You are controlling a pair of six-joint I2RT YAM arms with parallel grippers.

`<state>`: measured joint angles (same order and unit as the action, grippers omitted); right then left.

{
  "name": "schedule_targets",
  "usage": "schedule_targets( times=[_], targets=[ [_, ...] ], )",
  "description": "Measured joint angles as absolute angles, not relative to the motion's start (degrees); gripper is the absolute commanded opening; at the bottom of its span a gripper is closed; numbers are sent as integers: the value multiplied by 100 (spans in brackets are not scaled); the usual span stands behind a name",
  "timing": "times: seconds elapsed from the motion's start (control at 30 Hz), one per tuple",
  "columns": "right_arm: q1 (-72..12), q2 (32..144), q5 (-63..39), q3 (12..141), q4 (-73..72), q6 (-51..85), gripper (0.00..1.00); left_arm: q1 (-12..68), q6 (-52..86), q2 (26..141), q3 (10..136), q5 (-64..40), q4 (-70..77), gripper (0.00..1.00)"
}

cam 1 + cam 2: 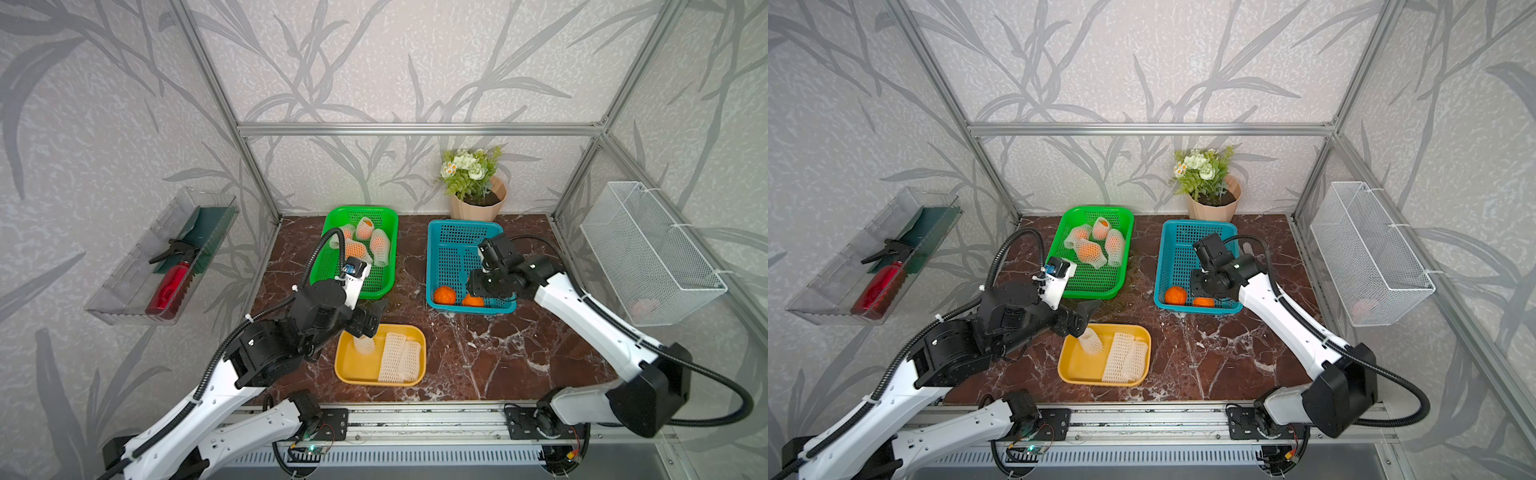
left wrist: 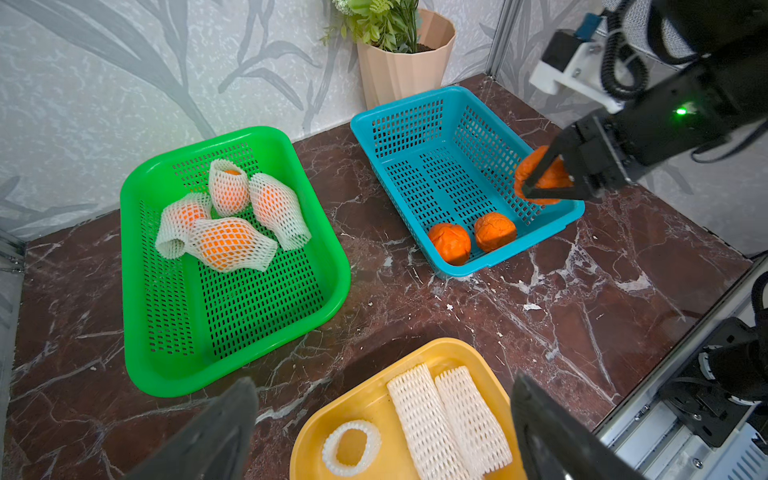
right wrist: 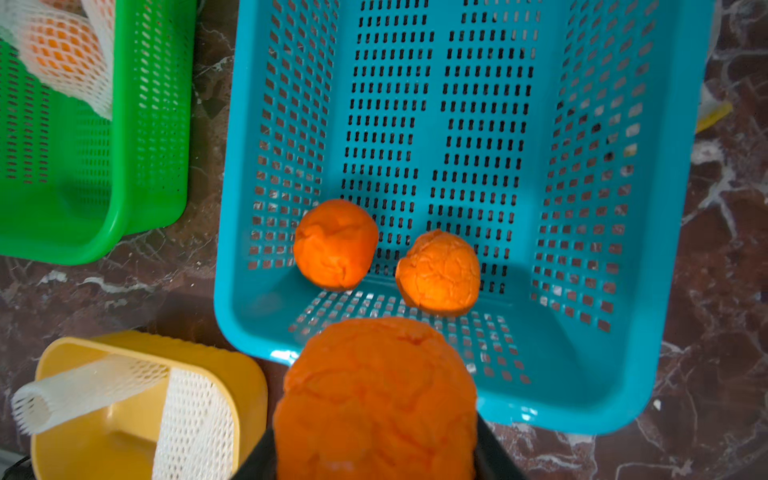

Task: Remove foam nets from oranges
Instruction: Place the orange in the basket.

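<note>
Right gripper clamps a bare orange over the blue basket. It should lower before letting go. Left gripper gapes empty at the yellow tray.

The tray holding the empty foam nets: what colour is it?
Yellow tray, best seen in the left wrist view.

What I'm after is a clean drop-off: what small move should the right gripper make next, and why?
Probably lower a little and open: the right gripper grips a bare orange above the blue basket, where two other bare oranges already lie.
</note>
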<state>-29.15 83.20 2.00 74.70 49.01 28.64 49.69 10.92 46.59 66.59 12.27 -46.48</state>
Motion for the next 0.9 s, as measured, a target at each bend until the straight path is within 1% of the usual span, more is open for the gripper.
schedule_targets(
  times=[0.33,0.47,0.57,0.77,0.9],
  targets=[
    [-2512,10291,-408,8565,4762,2504,51,4969,1173,4270,6648,1173,-4963,95],
    [-2335,10879,-554,8903,4755,2388,52,4969,1271,4287,6613,1181,-4980,95],
    [-2123,11194,-701,9021,4703,2327,54,4969,1415,4351,6541,1256,-4967,95],
    [-1837,11655,-1068,9122,4626,2104,62,4840,1839,4864,6519,1387,-4801,95],
    [-1804,11762,-1330,9061,4560,2045,68,4338,2268,5621,6549,1264,-4703,95]
  ],
)
